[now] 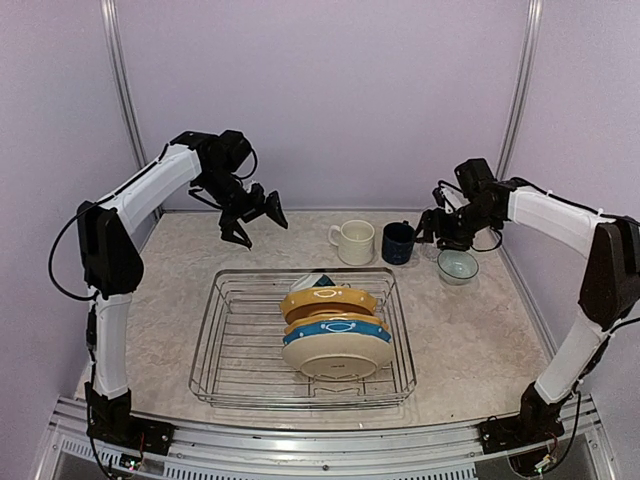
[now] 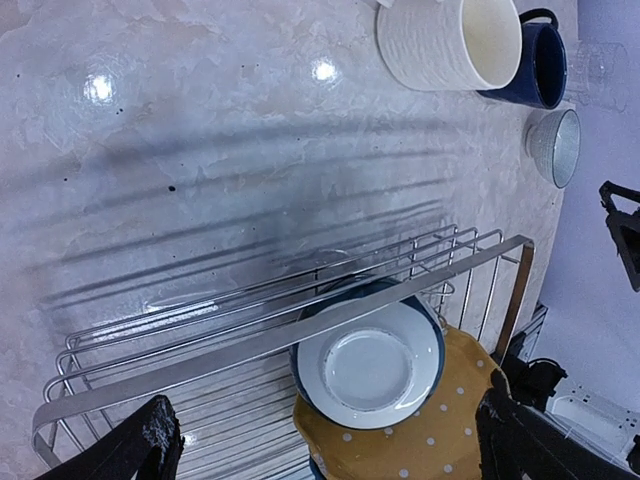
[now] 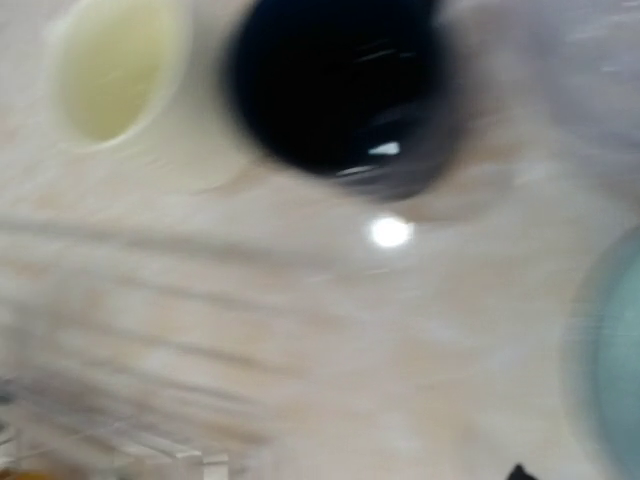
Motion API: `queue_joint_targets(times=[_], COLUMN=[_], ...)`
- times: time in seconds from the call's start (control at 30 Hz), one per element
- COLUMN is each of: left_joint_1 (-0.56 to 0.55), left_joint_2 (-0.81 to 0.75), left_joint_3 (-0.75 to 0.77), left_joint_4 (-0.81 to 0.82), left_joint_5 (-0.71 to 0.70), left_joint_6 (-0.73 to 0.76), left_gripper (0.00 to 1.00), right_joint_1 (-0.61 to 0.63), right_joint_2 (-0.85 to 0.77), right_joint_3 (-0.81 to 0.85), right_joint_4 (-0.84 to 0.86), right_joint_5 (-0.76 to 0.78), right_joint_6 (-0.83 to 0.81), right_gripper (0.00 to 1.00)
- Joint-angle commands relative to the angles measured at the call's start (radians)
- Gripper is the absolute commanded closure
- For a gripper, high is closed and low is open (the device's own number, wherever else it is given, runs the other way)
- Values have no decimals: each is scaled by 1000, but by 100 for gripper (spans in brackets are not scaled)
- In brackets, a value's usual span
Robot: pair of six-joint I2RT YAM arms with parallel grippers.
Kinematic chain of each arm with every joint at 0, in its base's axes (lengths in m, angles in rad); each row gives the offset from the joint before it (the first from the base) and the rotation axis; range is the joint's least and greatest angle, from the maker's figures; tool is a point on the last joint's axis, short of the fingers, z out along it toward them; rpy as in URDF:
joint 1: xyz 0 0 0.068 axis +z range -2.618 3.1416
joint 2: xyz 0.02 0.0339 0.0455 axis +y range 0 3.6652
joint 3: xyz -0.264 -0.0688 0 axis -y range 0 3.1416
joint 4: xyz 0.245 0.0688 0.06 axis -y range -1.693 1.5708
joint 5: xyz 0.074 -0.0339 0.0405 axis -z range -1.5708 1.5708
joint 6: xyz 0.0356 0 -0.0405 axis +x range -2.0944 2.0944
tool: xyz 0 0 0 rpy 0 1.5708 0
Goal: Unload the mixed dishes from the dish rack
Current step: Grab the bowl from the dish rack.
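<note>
The dish rack (image 1: 225,345) stands mid-table with plates leaning in its right half: a mustard yellow plate (image 1: 328,299), a blue-rimmed plate (image 1: 336,328) and a cream plate (image 1: 338,357). In the left wrist view the rack's rim (image 2: 250,345) crosses a white dish with a dark blue rim (image 2: 370,368) and the dotted mustard plate (image 2: 440,435). My left gripper (image 1: 255,215) hangs open and empty above the table behind the rack. A cream mug (image 1: 354,241), a navy mug (image 1: 398,243) and a teal-and-white bowl (image 1: 457,266) stand on the table. My right gripper (image 1: 437,228) hovers between navy mug and bowl, open, holding nothing.
A clear glass tumbler (image 2: 600,72) stands beyond the navy mug (image 2: 540,65), near the back right wall. The right wrist view is blurred by motion; the cream mug (image 3: 115,60), navy mug (image 3: 340,90) and bowl (image 3: 610,370) show as smears. Walls close off back and sides.
</note>
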Motion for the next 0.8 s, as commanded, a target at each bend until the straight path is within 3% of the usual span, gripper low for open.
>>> queue_joint_targets(times=[0.0,0.23,0.53,0.77], left_joint_1=[-22,-29,-18,-1], left_joint_2=[-14,-128,-241,-291], left_joint_3=[-62,-252,-410,-466], left_joint_4=[-98,8,139,211], left_joint_5=[22,38,48,57], left_joint_6=[26,40,52,58], left_gripper=[1,2,2,2], right_joint_1=[97,205,324,370], right_joint_2=[77,138,281,359], right_joint_3=[78,110,245,241], right_joint_4=[-74,47,53,106], right_joint_5=[-126,-311,-317,-308], right_joint_6=[94,304,417,530], right_gripper=[21,13,7,7])
